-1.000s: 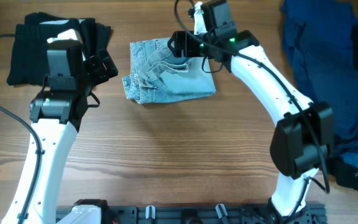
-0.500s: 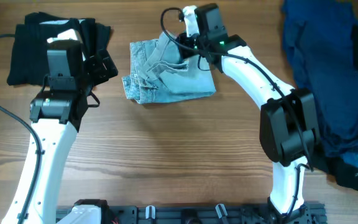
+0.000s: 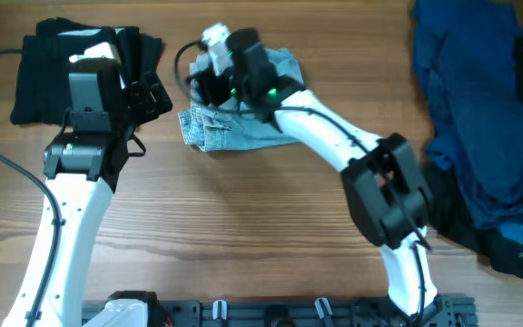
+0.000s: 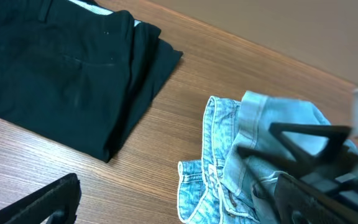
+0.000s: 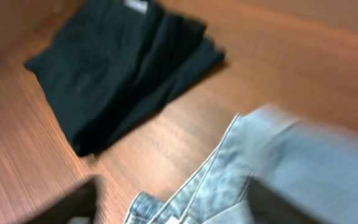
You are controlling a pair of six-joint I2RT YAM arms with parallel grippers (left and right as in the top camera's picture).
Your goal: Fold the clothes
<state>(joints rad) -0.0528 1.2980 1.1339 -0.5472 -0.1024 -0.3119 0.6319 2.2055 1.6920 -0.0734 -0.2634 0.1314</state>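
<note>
The pale blue denim shorts [image 3: 257, 129] lie bunched at the table's back middle, with part of them lifted and turned over to the left. My right gripper [image 3: 200, 84] reaches across them at their left edge. In the blurred right wrist view its fingers [image 5: 173, 205] stand wide apart with denim [image 5: 303, 149] between them and over the right finger. My left gripper [image 3: 152, 95] is open and empty, between the shorts and a folded black garment [image 3: 34, 82]. The left wrist view shows the shorts [image 4: 210, 174], the black garment [image 4: 55, 68] and the right gripper [image 4: 303, 149].
A heap of dark navy clothes [image 3: 479, 109] fills the right side of the table, with a black piece at its lower edge [image 3: 516, 254]. The folded black garment also shows in the right wrist view [image 5: 117, 68]. The table is brown wood [image 3: 243, 227].
My right gripper has swung left across the shorts, from their top right to their left edge, and a flap of denim has come over with it. The left arm has not moved.
</note>
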